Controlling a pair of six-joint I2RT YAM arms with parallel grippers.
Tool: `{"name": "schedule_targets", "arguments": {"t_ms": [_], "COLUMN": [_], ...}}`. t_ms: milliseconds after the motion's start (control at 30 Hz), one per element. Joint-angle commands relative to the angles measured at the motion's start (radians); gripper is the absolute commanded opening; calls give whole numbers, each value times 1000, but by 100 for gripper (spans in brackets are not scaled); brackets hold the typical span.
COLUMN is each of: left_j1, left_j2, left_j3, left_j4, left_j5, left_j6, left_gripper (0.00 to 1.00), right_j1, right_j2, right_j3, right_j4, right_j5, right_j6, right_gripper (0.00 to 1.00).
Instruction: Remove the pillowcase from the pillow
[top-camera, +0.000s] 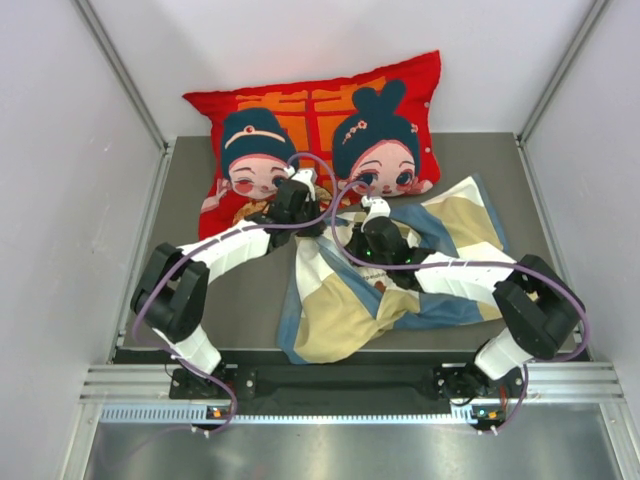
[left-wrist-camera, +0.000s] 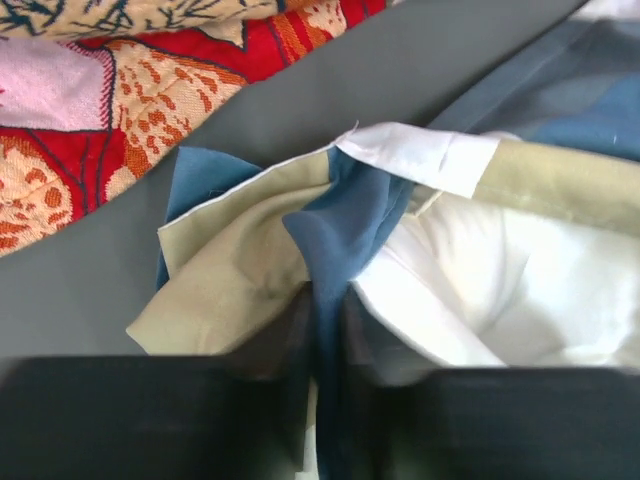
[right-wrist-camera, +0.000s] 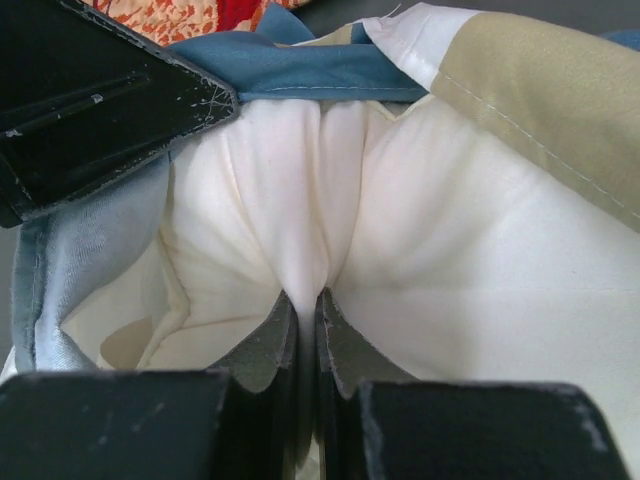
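Note:
The pillowcase (top-camera: 340, 310), in blue, tan and cream blocks, lies crumpled on the mat between my arms. My left gripper (top-camera: 298, 190) is at its open far end, closing on a fold of the blue edge (left-wrist-camera: 335, 230); the jaws (left-wrist-camera: 328, 305) don't yet pinch that fold tightly. My right gripper (top-camera: 373, 210) is just to the right of it, reaching into the opening. It is shut (right-wrist-camera: 307, 300) on a pinch of the cream-white pillow (right-wrist-camera: 450, 250) inside. The pillow is mostly hidden by the case; part of its brown print shows. The left finger (right-wrist-camera: 100, 100) appears in the right wrist view.
A large red cartoon-figure cushion (top-camera: 310, 110) lies at the back of the grey mat (top-camera: 240, 290), right behind both grippers; it also shows in the left wrist view (left-wrist-camera: 100, 100). White walls enclose the left, right and back sides. A metal rail (top-camera: 350, 380) runs along the front.

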Motion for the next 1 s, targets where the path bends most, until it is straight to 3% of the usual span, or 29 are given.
{"name": "schedule_targets", "arguments": {"t_ms": [0, 33, 267, 700, 967], "left_j1": [-5, -5, 13, 49, 32], "left_j2": [-11, -9, -38, -163, -123], "left_j3": [11, 13, 14, -28, -52], "left_j4": [-11, -12, -40, -57, 7], "left_j5": [1, 0, -51, -74, -31], "left_j6": [5, 5, 13, 14, -26], "left_gripper": [10, 0, 0, 0, 0], "right_j1": [19, 21, -33, -413, -432], "right_j2": [-9, -21, -152, -391, -443], "right_j3": [-44, -52, -78, -198, -138], "right_j4": [-123, -125, -240, -306, -324], "right_j5": [12, 23, 163, 118, 77], "right_j6": [13, 23, 0, -95, -114], "right_gripper": [0, 0, 0, 0, 0]}}
